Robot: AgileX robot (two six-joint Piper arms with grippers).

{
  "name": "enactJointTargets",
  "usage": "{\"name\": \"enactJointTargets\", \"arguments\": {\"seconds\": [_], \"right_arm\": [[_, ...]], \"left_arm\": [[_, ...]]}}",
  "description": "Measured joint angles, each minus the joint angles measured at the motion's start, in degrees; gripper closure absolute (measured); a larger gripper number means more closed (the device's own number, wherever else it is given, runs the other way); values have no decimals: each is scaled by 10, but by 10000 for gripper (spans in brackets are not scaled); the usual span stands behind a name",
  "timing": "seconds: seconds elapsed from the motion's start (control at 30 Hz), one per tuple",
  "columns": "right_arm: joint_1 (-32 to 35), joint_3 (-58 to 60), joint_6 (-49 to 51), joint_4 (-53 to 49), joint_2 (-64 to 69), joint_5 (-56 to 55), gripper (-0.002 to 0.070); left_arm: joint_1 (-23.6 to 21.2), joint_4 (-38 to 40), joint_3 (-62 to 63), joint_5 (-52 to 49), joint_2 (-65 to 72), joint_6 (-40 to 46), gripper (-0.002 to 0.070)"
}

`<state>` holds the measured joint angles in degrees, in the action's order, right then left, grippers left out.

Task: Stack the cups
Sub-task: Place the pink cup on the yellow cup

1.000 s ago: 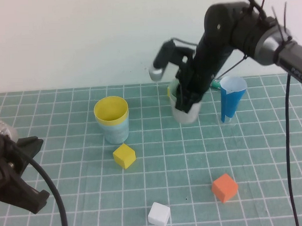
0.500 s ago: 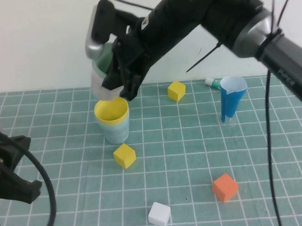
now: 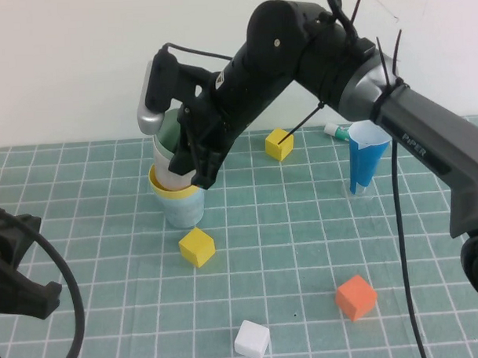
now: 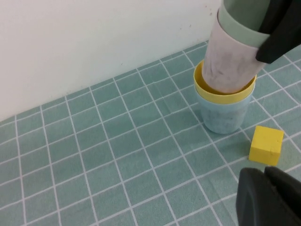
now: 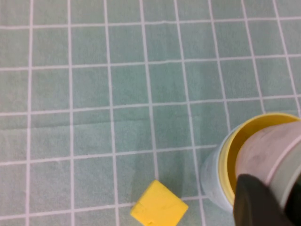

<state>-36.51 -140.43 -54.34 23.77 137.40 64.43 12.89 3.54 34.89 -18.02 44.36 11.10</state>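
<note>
The right gripper (image 3: pixel 192 153) sits in the upper left-centre of the high view, its arm reaching in from the right edge. Its fingers pinch a nested pair of cups by the rim: a pale green cup (image 3: pixel 169 133) seated inside a pale pink cup (image 3: pixel 173 173). The pink cup's lower part is inside the yellow cup (image 3: pixel 177 191), which itself sits in the light blue cup (image 3: pixel 183 210) standing on the green gridded mat (image 3: pixel 273 248). In the left wrist view the pink cup (image 4: pixel 227 66) leans a little inside the yellow rim (image 4: pixel 225 97), with the blue cup (image 4: pixel 222 117) below and the green cup (image 4: pixel 242 19) above.

A yellow cube (image 3: pixel 196 246) lies just in front of the stack, near it but apart. A second yellow cube (image 3: pixel 279 144) rests behind, right of centre. A tall dark-blue cone cup (image 3: pixel 367 156) stands upright at the right, with a small green and white object (image 3: pixel 336 131) just behind it. An orange cube (image 3: pixel 355 297) lies lower right and a white cube (image 3: pixel 252 339) at the bottom centre.

The left gripper (image 3: pixel 18 269) hangs at the lower left edge, well apart from the cups; its claw is closed
</note>
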Motion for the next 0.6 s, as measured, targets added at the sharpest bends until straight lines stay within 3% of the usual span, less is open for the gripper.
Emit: {"name": "enactJointTargets", "arguments": {"seconds": [0.13, 0.3, 0.37, 0.47, 0.6], "right_arm": [[0, 0, 0, -3, 1, -5, 586], [0, 0, 25, -3, 1, -9, 418], [0, 0, 35, -5, -1, -7, 387], [1, 2, 40, -17, -22, 13, 391], [1, 2, 57, -73, -82, 53, 515]], "left_arm": [[0, -1, 0, 0, 0, 0, 676], [0, -4, 0, 0, 0, 0, 676], [0, -10, 0, 1, 0, 0, 676], [0, -17, 0, 1, 0, 0, 676], [0, -20, 0, 1, -1, 0, 676]]}}
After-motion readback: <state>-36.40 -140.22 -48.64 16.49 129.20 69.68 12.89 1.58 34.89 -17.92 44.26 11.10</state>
